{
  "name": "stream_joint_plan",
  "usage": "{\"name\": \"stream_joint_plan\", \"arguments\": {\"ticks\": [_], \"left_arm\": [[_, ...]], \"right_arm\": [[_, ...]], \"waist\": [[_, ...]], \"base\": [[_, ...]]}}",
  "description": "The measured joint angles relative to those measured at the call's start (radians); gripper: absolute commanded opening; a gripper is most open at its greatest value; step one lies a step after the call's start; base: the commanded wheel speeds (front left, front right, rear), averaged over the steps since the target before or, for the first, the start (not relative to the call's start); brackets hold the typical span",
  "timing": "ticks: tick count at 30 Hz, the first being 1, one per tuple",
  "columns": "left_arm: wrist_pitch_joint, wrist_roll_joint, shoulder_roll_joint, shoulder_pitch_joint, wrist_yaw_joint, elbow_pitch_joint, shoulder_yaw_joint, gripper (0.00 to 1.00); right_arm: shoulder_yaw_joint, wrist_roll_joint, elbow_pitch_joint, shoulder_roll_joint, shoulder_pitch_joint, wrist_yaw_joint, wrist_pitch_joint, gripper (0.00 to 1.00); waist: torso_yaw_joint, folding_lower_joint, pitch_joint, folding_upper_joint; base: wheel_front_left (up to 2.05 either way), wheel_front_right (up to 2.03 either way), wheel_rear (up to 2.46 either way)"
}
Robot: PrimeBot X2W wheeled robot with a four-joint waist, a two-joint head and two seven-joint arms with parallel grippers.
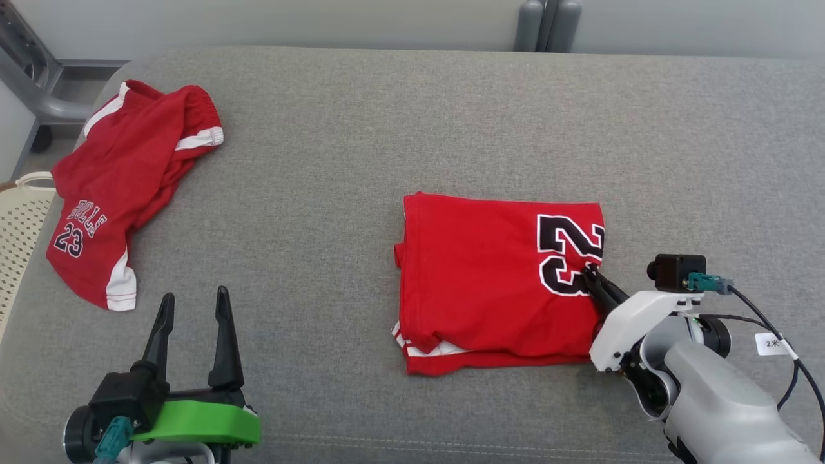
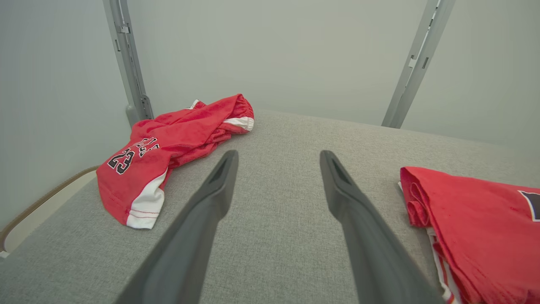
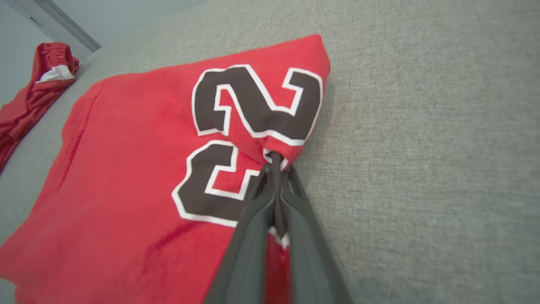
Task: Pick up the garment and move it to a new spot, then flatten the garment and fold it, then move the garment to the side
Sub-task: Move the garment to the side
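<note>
Right hand point(image 1: 590, 276) pressed together, pinching edge of folded red jersey point(image 1: 477, 277), left hand point(image 1: 195, 295) spread wide over grey cushion point(image 1: 387, 129)

1. The surface point(image 1: 387, 116) is a broad pad covered in grey woven fabric. It spans the head view from side to side, and a stitched seam runs along its near edge.
2. A red jersey point(image 1: 477, 277) lies on it right of the middle, folded into a near-square stack of layers. Large black numerals outlined in white sit on its right part, turned sideways. White-trimmed lower layers peek out at its near left corner, and its right edge is puckered at one spot.
3. Red shorts point(image 1: 122, 187) lie crumpled at the surface's far left, well apart from the jersey. They show white side stripes and a small "23" print.
4. Plain grey fabric lies between the two.
</note>
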Motion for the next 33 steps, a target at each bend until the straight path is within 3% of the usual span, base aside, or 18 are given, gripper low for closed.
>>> {"name": "stream_joint_plan", "arguments": {"ticks": [12,24,33], "left_arm": [[0.000,0.025,0.000,-0.022,-0.012,-0.018,0.022,1.00],[-0.001,0.087,0.004,-0.081,-0.043,-0.053,0.067,1.00],[-0.001,0.114,0.042,-0.107,-0.058,-0.090,0.096,1.00]], "right_arm": [[0.055,-0.012,0.022,-0.082,-0.167,0.000,-0.004,0.00],[0.045,-0.016,0.096,-0.211,-0.375,0.000,-0.008,0.00],[0.019,0.007,0.148,-0.296,-0.507,0.000,-0.021,0.00]], "waist": [[-0.062,0.0000,0.044,0.0000],[-0.111,0.0001,0.182,0.0000],[-0.148,0.0001,0.286,0.0000]], "base": [[0.00,0.00,0.00],[0.00,0.00,0.00],[0.00,0.00,0.00]]}}
